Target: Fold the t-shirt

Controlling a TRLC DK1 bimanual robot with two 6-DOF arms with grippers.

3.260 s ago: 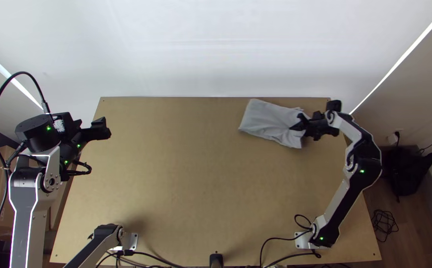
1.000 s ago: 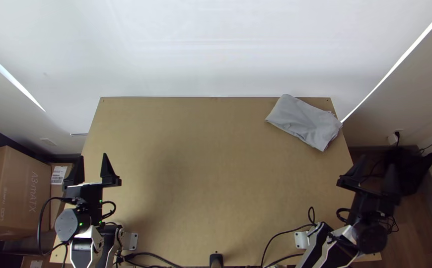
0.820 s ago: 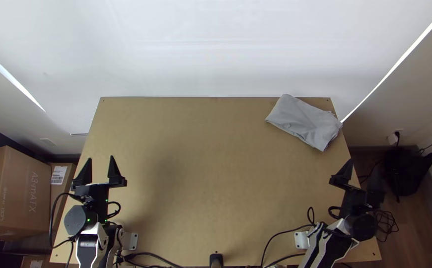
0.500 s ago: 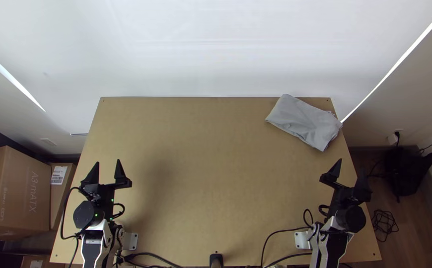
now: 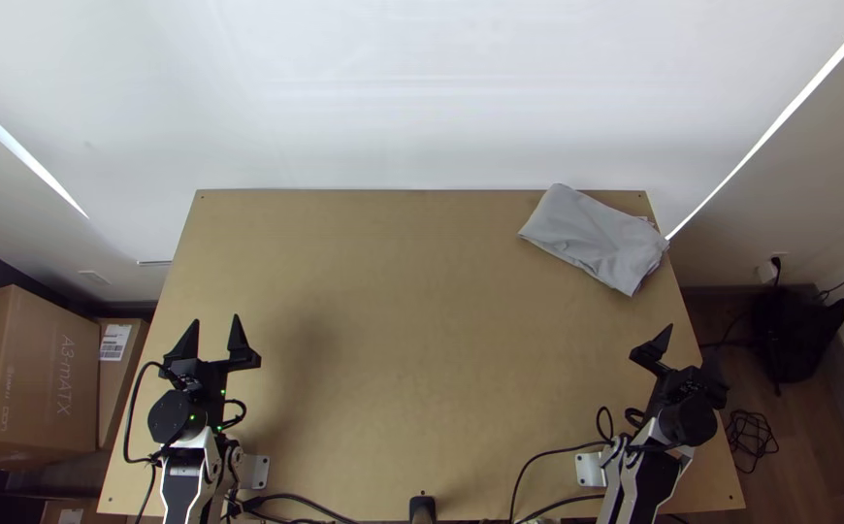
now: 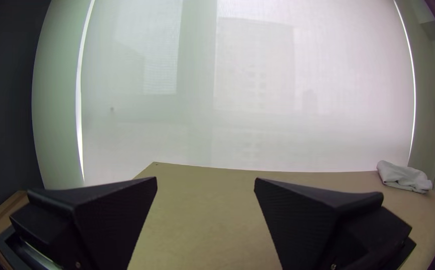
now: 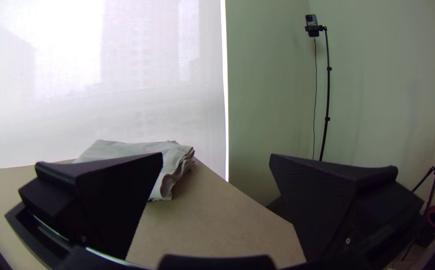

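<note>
The jaws of the left gripper (image 5: 215, 319), at the top view's lower left, are released and spread wide. Those of the right gripper (image 5: 691, 341), lower right, are parted and released too. The grey t-shirt (image 5: 597, 239) lies folded into a layered bundle at the upper right of the tabletop (image 5: 393, 340), well apart from both. A cardboard box (image 5: 34, 378) stands at lower left.

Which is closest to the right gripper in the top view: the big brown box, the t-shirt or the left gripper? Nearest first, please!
1. T-shirt: far right corner of the table.
2. Left gripper: over the table's left side.
3. Big brown box: past the table's left edge.
</note>
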